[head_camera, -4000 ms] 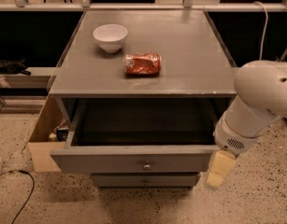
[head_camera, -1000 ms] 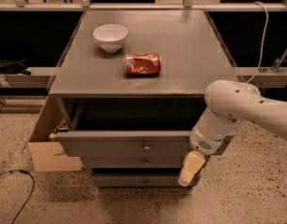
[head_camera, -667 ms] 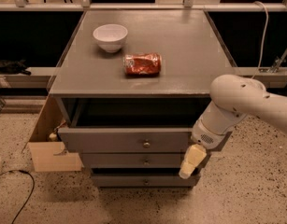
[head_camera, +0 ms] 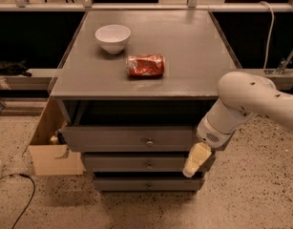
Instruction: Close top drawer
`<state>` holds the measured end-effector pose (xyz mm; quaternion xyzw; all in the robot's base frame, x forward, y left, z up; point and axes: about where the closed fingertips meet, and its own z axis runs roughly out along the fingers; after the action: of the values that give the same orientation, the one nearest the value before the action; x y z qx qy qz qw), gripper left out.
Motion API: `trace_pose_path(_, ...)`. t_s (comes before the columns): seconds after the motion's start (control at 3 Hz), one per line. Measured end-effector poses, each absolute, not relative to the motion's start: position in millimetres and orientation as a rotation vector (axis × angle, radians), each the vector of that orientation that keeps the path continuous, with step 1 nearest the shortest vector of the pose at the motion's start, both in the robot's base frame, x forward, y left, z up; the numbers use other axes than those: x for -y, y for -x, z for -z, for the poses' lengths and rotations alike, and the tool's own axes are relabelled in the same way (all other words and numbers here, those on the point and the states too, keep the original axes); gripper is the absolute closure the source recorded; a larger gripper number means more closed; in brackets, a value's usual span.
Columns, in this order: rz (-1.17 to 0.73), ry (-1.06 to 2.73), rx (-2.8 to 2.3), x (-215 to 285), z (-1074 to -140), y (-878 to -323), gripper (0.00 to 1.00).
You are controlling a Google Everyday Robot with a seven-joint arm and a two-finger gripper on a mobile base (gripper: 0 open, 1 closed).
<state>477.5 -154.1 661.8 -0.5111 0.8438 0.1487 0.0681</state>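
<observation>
The gripper [head_camera: 196, 160] hangs at the right end of the drawer fronts, just below the top drawer's [head_camera: 127, 138] corner, fingers open and holding nothing. The top drawer stands a little out from the cabinet, above two lower fronts. On the top behind lie a can [head_camera: 145, 65] and, farther back, a bowl [head_camera: 112, 37].

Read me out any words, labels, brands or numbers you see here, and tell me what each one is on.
No text reads clearly.
Print on the red packet, lying on the cabinet top: too blurred.
Dark mark on the cardboard box: unreadable.
The pincer, just below the right end of the top drawer: no label visible.
</observation>
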Motion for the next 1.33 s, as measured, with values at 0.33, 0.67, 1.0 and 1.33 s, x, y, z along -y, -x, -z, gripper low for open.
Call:
trace_pose_path(0.33, -0.425, 1.596, -2.535, 143.3, -657.0, -468.0, 0.00)
trace_pose_path(0.67, -0.376, 1.674, -2.532, 127.6, -647.2, -460.9, 0.00)
trace_pose_path(1.0, -0.377, 1.673, -2.531, 127.7, -647.2, -460.6, 0.00)
trace_pose_path(1.33, -0.352, 1.633, -2.543, 128.9, -647.9, -478.2, 0.00)
